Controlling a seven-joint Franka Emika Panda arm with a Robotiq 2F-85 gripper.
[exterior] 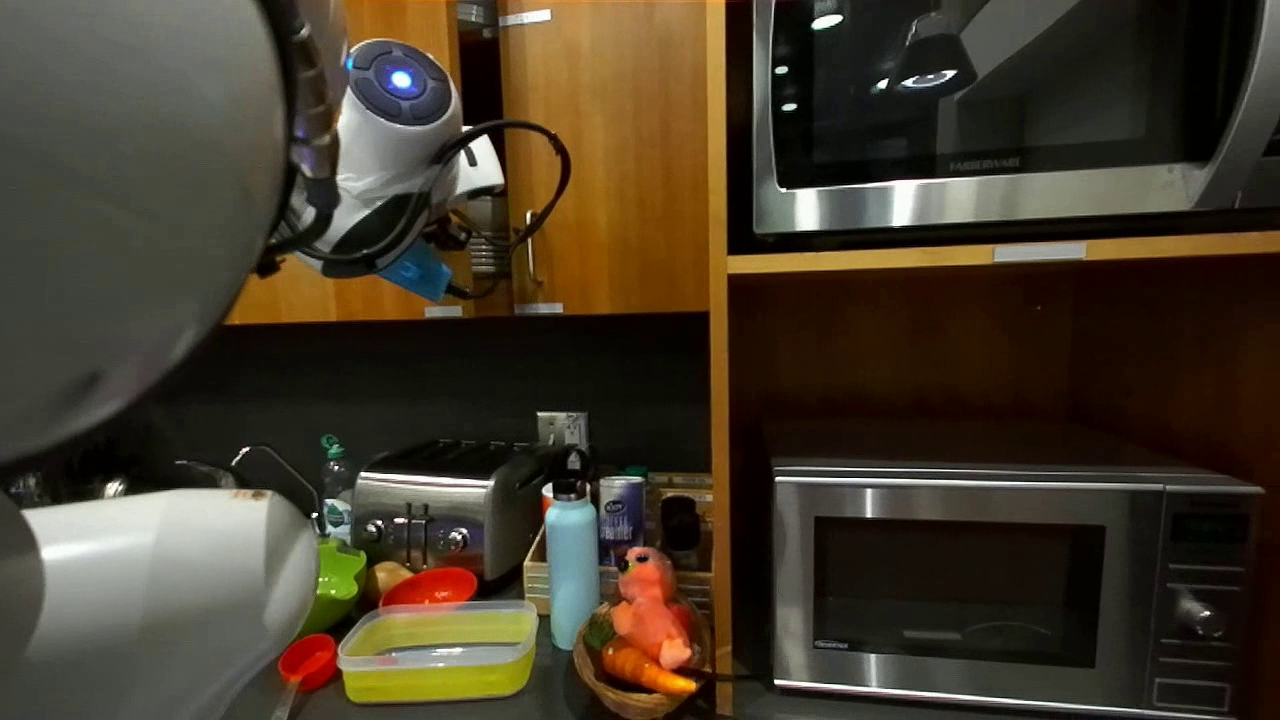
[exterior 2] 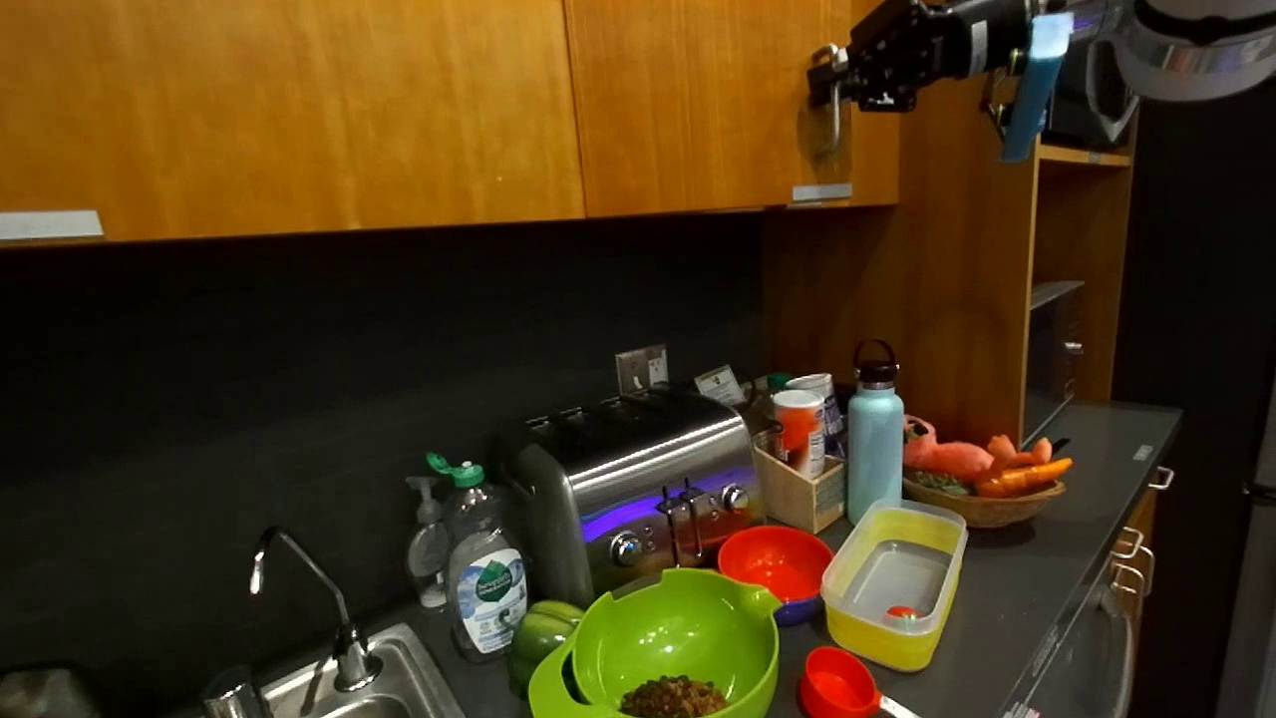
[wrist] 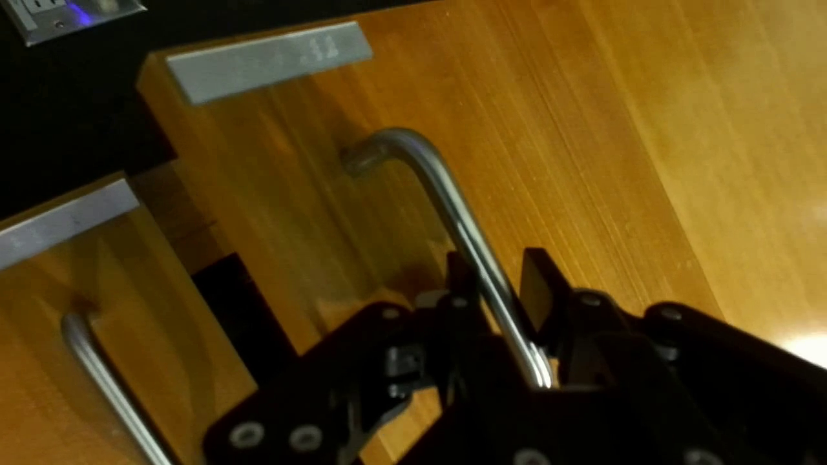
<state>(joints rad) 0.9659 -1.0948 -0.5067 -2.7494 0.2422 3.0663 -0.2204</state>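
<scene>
The handle (wrist: 460,213) lies between the fingers (wrist: 549,287) of the tool (wrist: 497,271), which appears to be pinching it at a slant; how firmly, I cannot tell. Just beyond the tool is the door (wrist: 530,142) that carries it, slightly ajar, its side edge standing proud of the neighbouring door (wrist: 174,323). The likeliest trouble, I judge, is a slip: because the bar crosses the gap askew, each finger seems to bear on only part of it, so a hard pull could let it roll or slide out past the fingertips. Another risk would come from the hinge, presumably along the door's far edge: if the tool were drawn straight back instead of round the door's arc, the bar could twist in the grip and load the wrist (exterior: 390,170) sideways. The loose cable (exterior: 565,170) behind the tool might also snag on the second handle (exterior: 531,250), close to it in an exterior view, though the depth between them is unclear. As for pose, the arm (exterior 2: 1196,60) comes in from behind the tool, roughly level, fingers facing the door, with a blue piece (exterior 2: 1037,90) hanging behind them; the bottle (exterior 2: 875,459) and table (exterior 2: 1097,459) lie well below.
</scene>
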